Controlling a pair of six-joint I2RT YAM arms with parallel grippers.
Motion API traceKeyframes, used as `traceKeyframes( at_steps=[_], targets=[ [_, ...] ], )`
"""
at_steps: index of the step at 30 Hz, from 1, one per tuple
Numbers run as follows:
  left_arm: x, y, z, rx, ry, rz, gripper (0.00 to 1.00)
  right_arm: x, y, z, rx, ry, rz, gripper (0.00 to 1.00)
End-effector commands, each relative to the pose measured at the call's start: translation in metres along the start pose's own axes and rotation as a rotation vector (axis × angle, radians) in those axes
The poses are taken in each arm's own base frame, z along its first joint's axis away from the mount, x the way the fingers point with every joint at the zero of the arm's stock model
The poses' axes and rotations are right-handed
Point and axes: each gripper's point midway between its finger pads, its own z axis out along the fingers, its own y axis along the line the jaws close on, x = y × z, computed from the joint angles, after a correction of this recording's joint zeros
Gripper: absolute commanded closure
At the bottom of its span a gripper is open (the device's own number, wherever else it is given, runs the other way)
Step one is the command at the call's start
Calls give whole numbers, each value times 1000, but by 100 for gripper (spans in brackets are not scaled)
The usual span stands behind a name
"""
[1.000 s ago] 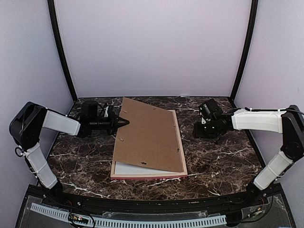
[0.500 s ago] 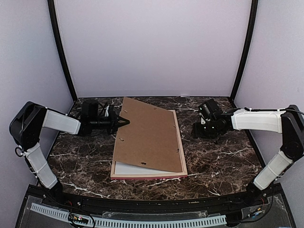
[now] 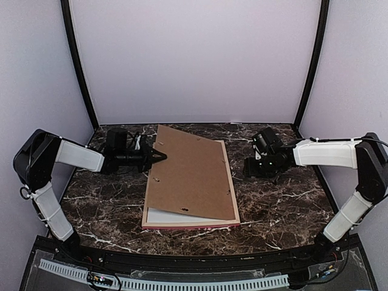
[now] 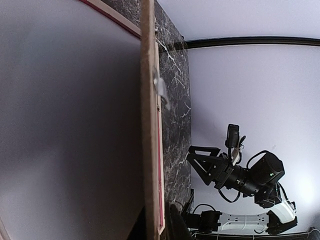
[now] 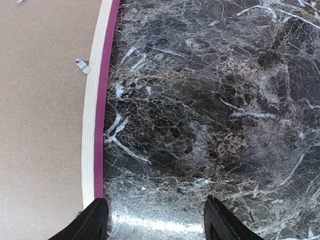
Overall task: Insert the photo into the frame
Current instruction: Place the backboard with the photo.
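The frame (image 3: 194, 225) is lying face-down, its pink showing along the near edge and the right rail's outer side. Just inside the frame's near-left corner, a whitish sheet (image 3: 159, 214) is peeking out from under the hardboard backing (image 3: 191, 176), which is sitting askew over the frame's opening. No printed side is showing, so I cannot tell whether that sheet is the photo. Just off the frame's right rail, the right gripper (image 3: 248, 168) is hovering over the marble table (image 3: 279, 206) with its fingers spread and holding nothing, probably placed to steady that rail. At the frame's far-left side, the left gripper (image 3: 159, 156) is pinching the backing's edge, seemingly tilting it for access underneath.
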Motion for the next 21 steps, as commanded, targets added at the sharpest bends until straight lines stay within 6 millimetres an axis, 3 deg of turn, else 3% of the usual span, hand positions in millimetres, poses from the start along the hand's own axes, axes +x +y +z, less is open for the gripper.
traceKeyframes(
  at_steps=[1,9,14,21],
  targets=[
    [5,-6,5,17,18,25,86,-11,10,4,-44,-26,-12,33],
    [8,6,8,-19,31,25,65,-28,35,12,-133,-43,-69,27],
    [10,12,11,-39,47,24,52,-44,52,23,-172,-58,-127,19],
    [13,20,16,-59,64,19,45,-57,76,45,-237,-42,-209,12]
  ],
)
